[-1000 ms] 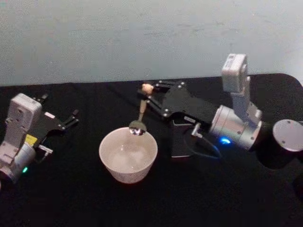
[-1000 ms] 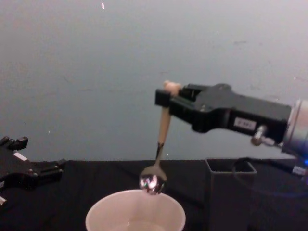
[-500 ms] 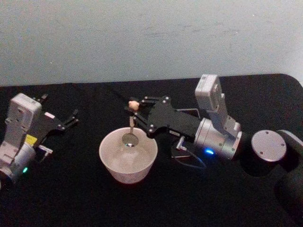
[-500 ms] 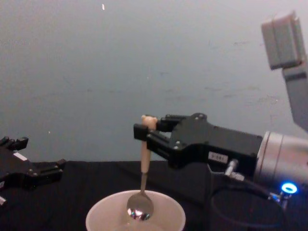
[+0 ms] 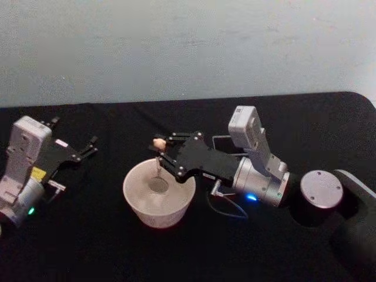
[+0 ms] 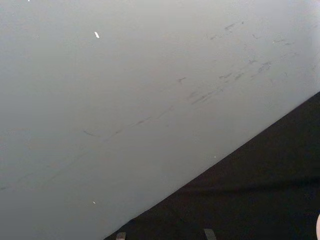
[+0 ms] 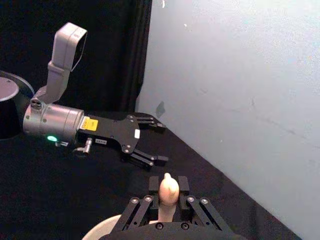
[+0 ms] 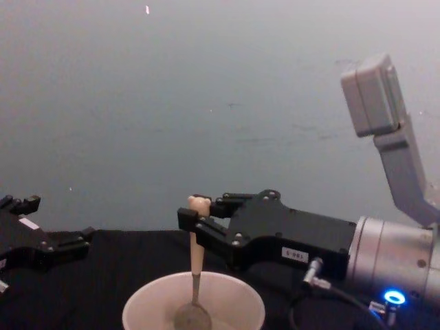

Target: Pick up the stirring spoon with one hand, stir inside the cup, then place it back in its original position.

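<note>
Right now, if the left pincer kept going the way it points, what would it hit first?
Probably the grey wall: the left pincer, open, points over the black table toward it, with nothing seen in between. The cup sits off to its side.

A bench (image 5: 106, 247) draped in plain black cloth spans the head view from side to side, and its far right corner is rounded. Directly behind it stands a pale grey-blue wall (image 5: 188, 47), which meets the bench's far edge along a level line. The wall is matt and unevenly shaded. In the left wrist view it carries several thin dark scuff marks (image 6: 202, 96) and a small white speck (image 6: 96, 34). The chest view also shows faint scuffs on the wall, and a white speck high up. The black cloth looks smooth and unpatterned.
</note>
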`<state>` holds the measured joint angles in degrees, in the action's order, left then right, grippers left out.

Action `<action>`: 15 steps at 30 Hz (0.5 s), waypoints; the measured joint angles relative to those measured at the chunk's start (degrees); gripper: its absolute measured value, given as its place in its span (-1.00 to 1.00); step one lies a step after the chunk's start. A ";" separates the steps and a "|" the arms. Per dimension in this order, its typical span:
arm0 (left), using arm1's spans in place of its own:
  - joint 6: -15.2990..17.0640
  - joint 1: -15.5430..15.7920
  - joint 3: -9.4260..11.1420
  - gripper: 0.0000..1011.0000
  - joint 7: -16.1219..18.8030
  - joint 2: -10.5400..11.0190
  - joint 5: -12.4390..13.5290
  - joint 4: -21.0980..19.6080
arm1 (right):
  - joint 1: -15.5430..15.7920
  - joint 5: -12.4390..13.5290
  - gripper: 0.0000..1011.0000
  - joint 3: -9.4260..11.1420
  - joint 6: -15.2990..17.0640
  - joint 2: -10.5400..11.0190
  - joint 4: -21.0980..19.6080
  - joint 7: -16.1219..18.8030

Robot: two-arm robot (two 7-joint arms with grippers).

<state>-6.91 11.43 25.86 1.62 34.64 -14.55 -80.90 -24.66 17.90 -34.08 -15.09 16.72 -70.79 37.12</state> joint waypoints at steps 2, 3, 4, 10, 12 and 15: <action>0.00 0.00 0.00 0.98 0.00 0.00 0.00 0.00 | -0.02 -0.29 -0.57 0.00 -0.02 -0.20 0.32 -0.09; 0.00 0.00 0.00 0.98 0.00 0.00 0.00 0.00 | -0.02 -0.39 -0.57 0.01 -0.02 -0.24 0.41 -0.12; 0.00 0.00 0.00 0.98 0.00 0.00 0.00 0.00 | -0.02 -0.53 -0.57 0.04 -0.02 -0.31 0.58 -0.16; 0.00 0.00 0.00 0.98 0.00 0.00 0.00 0.00 | 0.08 -0.84 -0.57 0.35 0.08 -0.32 0.83 -0.26; 0.00 0.00 0.00 0.98 0.00 0.00 0.00 0.00 | 0.22 -0.84 -0.57 0.53 0.17 -0.17 0.70 -0.31; 0.00 0.00 0.00 0.98 0.00 0.00 0.00 0.00 | 0.59 -0.84 -0.57 0.94 0.35 0.29 0.23 -0.53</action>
<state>-6.91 11.43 25.86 1.62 34.64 -14.55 -80.90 -24.07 17.06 -33.14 -14.75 17.01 -70.56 36.59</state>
